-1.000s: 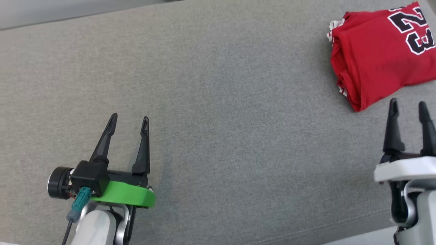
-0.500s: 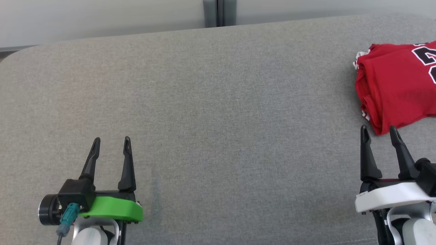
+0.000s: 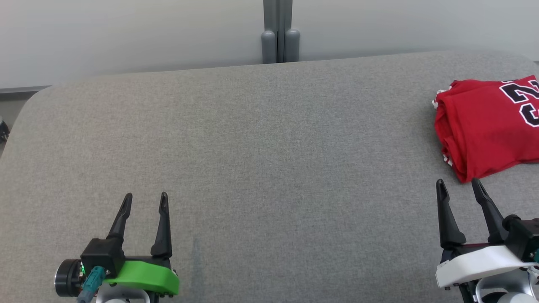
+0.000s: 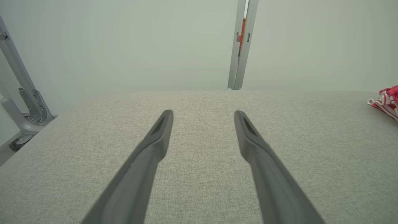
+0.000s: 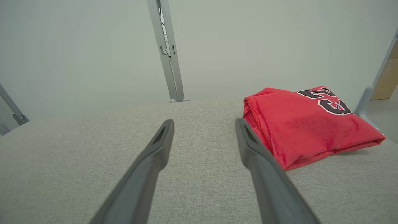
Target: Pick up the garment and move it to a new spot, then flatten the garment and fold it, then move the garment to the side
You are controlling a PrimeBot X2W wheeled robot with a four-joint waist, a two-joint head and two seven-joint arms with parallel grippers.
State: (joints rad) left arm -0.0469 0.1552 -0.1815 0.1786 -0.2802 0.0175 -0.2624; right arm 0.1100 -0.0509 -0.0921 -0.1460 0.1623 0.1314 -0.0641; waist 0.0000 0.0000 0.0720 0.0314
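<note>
Surface: grey fabric surface (image 3: 269,160), spanning most of the head frame.
On it: folded red garment (image 3: 480,130), at the upper right, black numerals facing up.

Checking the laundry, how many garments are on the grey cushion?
1: a folded red jersey at the cushion's far right, just beyond the right gripper. More could lie out of frame.

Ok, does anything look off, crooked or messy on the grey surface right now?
Nothing much stands out. The red jersey lies folded on the right side of the grey surface, turned slightly askew to its back edge. The left gripper and the right gripper are both open and empty.
</note>
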